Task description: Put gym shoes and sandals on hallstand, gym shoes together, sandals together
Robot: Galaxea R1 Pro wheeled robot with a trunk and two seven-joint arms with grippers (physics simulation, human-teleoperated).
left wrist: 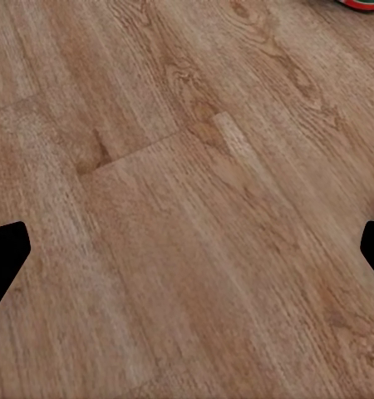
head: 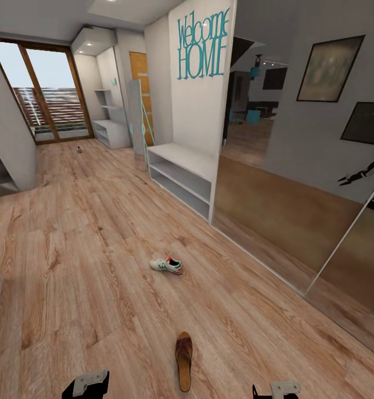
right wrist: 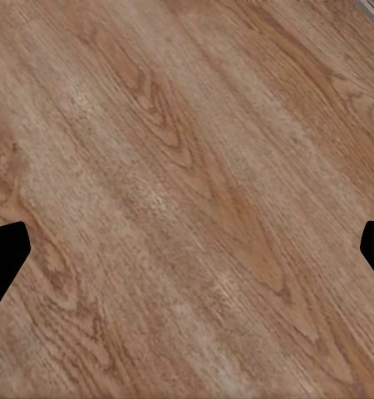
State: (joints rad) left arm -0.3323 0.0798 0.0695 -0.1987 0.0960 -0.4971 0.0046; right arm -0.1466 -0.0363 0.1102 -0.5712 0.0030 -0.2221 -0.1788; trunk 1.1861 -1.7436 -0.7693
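Observation:
One white gym shoe (head: 166, 265) with green stripes and an orange-red heel lies on its sole in the middle of the corridor floor (head: 87, 249). A brown sandal (head: 183, 353) lies closer to me, between my two arms. My left gripper (head: 87, 384) and right gripper (head: 276, 390) hang low at the near edge, both above bare planks. In the left wrist view the left gripper (left wrist: 187, 258) is open, and a sliver of the gym shoe (left wrist: 363, 4) shows at the frame's corner. In the right wrist view the right gripper (right wrist: 187, 258) is open and empty. The pale-grey hallstand (head: 112, 133) stands far down the corridor.
A straight-sided white bench unit (head: 182, 176) sits under teal "Welcome HOME" lettering (head: 202, 44) on the right wall. A mirrored wall (head: 297, 183) runs along the right. A small dark object (head: 79, 148) lies far off near the glass door (head: 45, 88). A wall corner (head: 12, 149) juts out left.

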